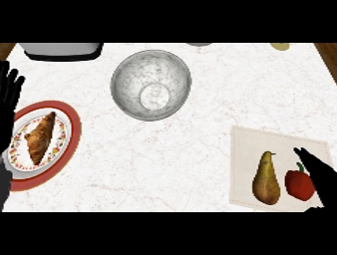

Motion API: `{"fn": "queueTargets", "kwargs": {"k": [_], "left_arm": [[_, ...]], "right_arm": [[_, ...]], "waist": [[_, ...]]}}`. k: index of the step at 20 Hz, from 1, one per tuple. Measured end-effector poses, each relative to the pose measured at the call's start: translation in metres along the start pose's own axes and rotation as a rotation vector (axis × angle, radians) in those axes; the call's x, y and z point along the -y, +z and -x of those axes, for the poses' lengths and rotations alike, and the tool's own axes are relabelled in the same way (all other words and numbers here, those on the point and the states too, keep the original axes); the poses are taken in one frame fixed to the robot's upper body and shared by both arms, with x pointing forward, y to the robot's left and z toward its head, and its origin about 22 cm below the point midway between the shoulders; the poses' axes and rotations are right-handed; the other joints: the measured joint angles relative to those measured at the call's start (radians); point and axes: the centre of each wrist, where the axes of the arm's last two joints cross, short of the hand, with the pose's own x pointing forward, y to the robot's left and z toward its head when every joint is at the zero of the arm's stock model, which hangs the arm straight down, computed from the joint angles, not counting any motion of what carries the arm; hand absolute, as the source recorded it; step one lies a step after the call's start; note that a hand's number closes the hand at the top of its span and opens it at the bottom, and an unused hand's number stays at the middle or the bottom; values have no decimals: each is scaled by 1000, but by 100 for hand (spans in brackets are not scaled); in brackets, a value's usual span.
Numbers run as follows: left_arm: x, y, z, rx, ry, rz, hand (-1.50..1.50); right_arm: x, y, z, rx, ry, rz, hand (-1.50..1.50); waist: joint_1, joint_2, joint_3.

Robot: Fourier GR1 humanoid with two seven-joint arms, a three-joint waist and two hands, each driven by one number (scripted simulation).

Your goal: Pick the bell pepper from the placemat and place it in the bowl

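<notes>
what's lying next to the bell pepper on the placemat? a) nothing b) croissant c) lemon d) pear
d: a pear lies just left of the red bell pepper on the placemat, while the croissant sits on the plate at the far left.

Bright, even, flat light over the white counter (201, 164). Soft faint shadow under the bowl (151, 85) and the plate (43, 144) at left. No glare. Black hands show little surface detail. Nothing out of focus.
</notes>
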Motion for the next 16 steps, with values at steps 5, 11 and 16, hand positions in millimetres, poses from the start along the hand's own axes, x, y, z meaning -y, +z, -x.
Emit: {"fn": "queueTargets", "kwargs": {"k": [5, 11, 16], "left_arm": [[0, -5, -5, -1, 5, 0, 0], [0, -13, -7, 3, 9, 2, 0], [0, -7, -4, 7, 4, 8, 0]], "right_arm": [[-5, -9, 2, -34, -3, -11, -150], [-15, -21, 9, -77, -5, -26, -150], [-14, -29, 24, -29, 15, 31, 150]], "waist": [[-1, 0, 0], [-1, 0, 0], [0, -2, -4]]}}
